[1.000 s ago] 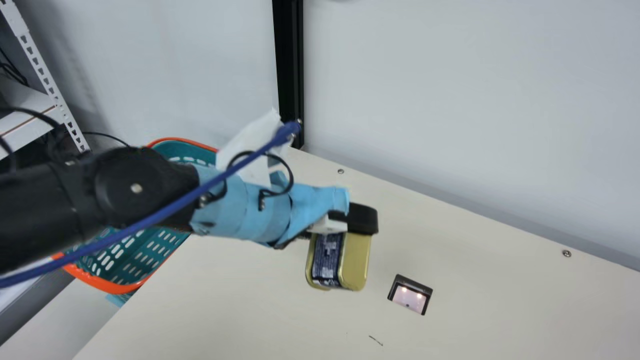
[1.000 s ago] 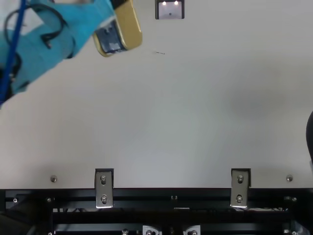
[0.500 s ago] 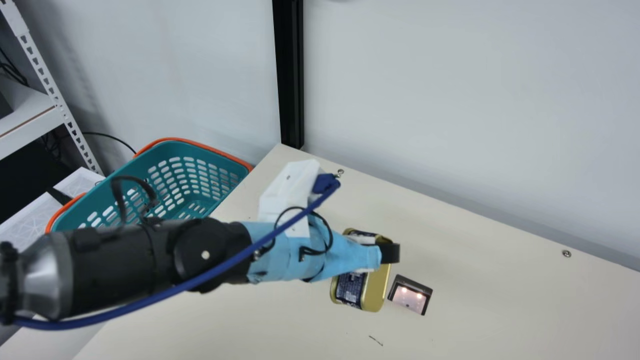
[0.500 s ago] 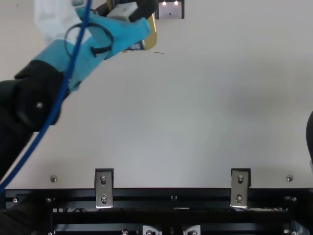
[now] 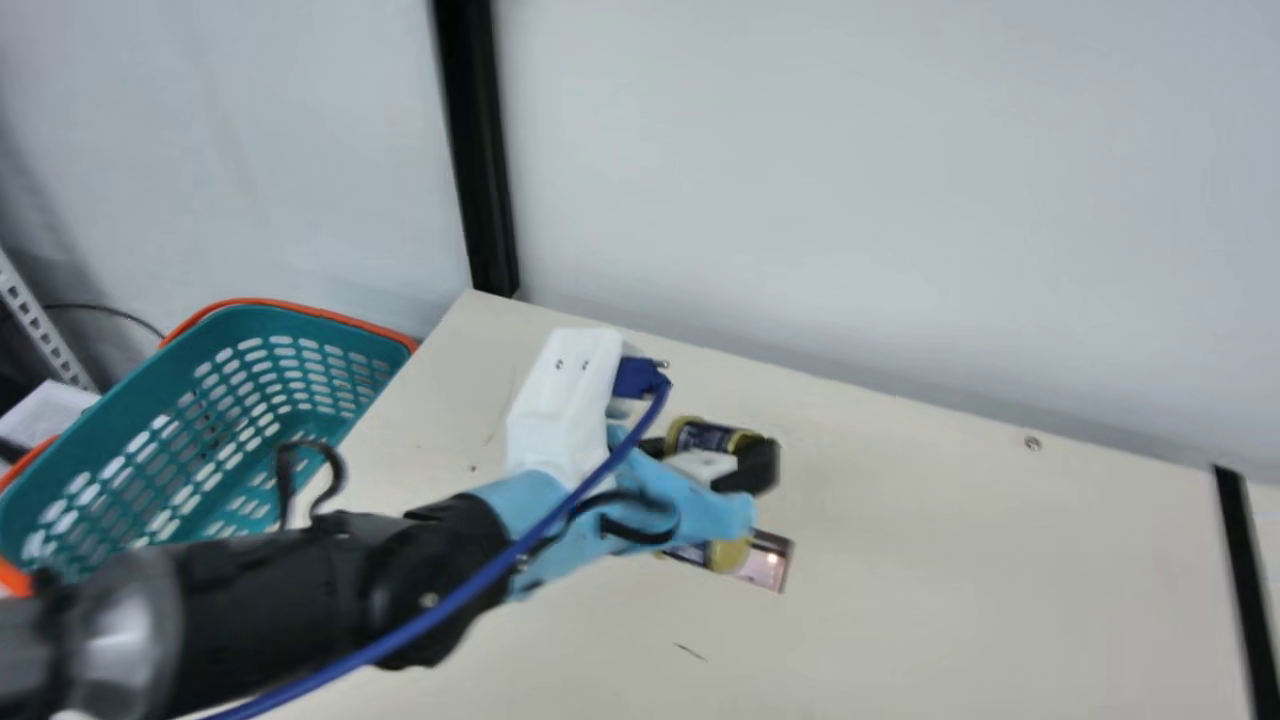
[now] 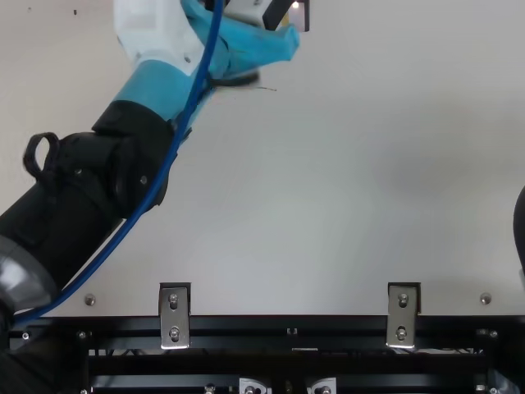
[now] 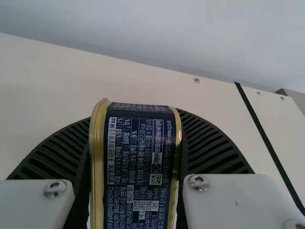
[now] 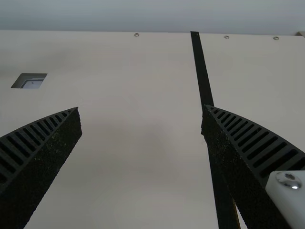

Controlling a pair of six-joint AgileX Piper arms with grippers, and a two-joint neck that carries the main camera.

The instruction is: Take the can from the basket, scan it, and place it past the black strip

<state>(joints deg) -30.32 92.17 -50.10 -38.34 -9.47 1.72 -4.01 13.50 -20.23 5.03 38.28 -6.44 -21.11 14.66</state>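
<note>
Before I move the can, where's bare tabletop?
Between the scanner window and the black strip. Past the strip, toward the wall, looks bare too. Crowded: near the scanner window, where my left jaws hold the can, and toward the basket, under the arm.

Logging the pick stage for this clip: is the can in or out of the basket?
Out: the left hand grips the can over the table, well to the side of the basket.
</note>
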